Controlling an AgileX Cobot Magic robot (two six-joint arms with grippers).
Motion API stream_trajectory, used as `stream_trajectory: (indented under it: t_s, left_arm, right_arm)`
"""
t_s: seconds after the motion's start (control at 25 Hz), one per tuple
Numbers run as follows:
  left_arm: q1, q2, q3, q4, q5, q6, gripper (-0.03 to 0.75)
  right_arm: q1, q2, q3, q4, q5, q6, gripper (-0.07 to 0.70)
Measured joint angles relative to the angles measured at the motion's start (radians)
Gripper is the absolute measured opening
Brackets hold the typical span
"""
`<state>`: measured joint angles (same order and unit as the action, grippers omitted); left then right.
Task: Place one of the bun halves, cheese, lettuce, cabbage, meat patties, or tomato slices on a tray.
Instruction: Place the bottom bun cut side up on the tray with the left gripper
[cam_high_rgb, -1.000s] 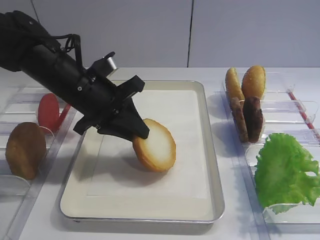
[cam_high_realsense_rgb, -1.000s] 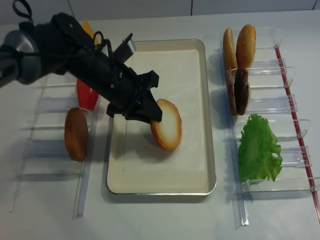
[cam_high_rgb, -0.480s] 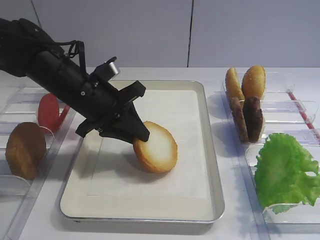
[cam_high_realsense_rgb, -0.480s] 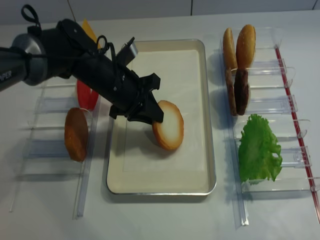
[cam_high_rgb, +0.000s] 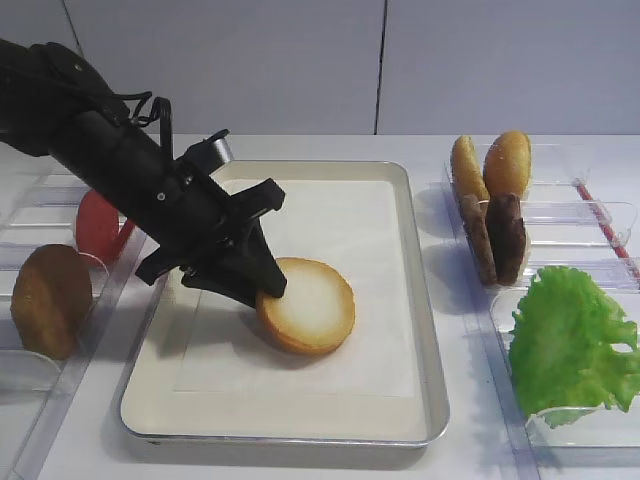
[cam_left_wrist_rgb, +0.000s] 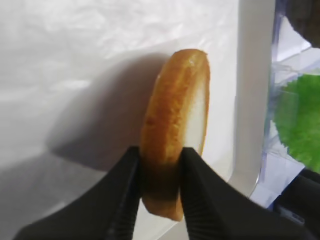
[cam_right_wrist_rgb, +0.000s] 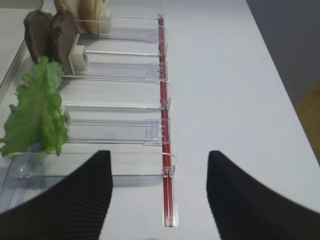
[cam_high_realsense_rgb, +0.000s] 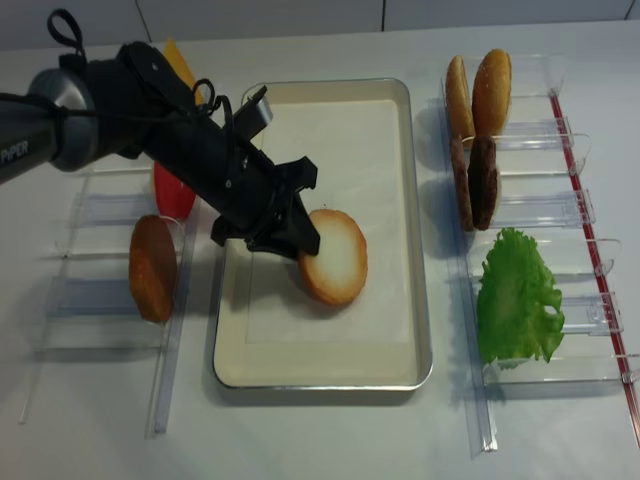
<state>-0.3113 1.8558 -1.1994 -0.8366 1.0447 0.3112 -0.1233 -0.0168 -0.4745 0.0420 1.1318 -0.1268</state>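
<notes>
The bun half (cam_high_rgb: 307, 318) is located on the white paper liner near the centre of the tray (cam_high_rgb: 420, 330), lying almost flat with its pale cut face turned upward and its toasted rim toward the tray floor. The left gripper (cam_high_rgb: 268, 287) is positioned at the left edge of the bun half, reached in from the left side of the tray. In the left wrist view, the two black fingers (cam_left_wrist_rgb: 125, 195) are seen on either side of the bun's rim, one against the browned crust and one against the pale face; whether pressure is applied or the jaws are merely resting beside the bun cannot be told from this angle.

The right gripper (cam_right_wrist_rgb: 160, 195) is shown only in the right wrist view, with its two ribbed fingers spread wide apart and nothing between them, above the table beside the clear bins (cam_right_wrist_rgb: 120, 132).

The lettuce (cam_high_rgb: 572, 350) is kept in a bin to the right of the tray. The meat patties (cam_high_rgb: 495, 238) are stood on edge in the bin behind it, with two golden-orange buns (cam_high_rgb: 490, 165) further back. A tomato slice (cam_high_rgb: 98, 225) and an all-brown bun half (cam_high_rgb: 50, 300) are stood in bins to the left of the tray. A piece of cheese (cam_high_realsense_rgb: 178, 62) is partly visible behind the left arm.
</notes>
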Motion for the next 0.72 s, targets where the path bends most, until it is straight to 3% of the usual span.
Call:
stream_trajectory:
  t_s: [0.28,0.52,0.72]
  left_arm:
    - [0.000,0.002,-0.002,0.040,0.029,-0.036,0.350]
    - [0.000,0.004,-0.014,0.060,0.070,-0.057,0.377]
    - [0.000,0.004,-0.092,0.199,0.133,-0.153,0.379]
  right_arm:
    - [0.000,0.000,0.000,0.000,0.000,0.000,0.430]
    - [0.000,0.000,0.000,0.000,0.000,0.000,0.430]
    - [0.000,0.000,0.000,0.000,0.000,0.000,0.430]
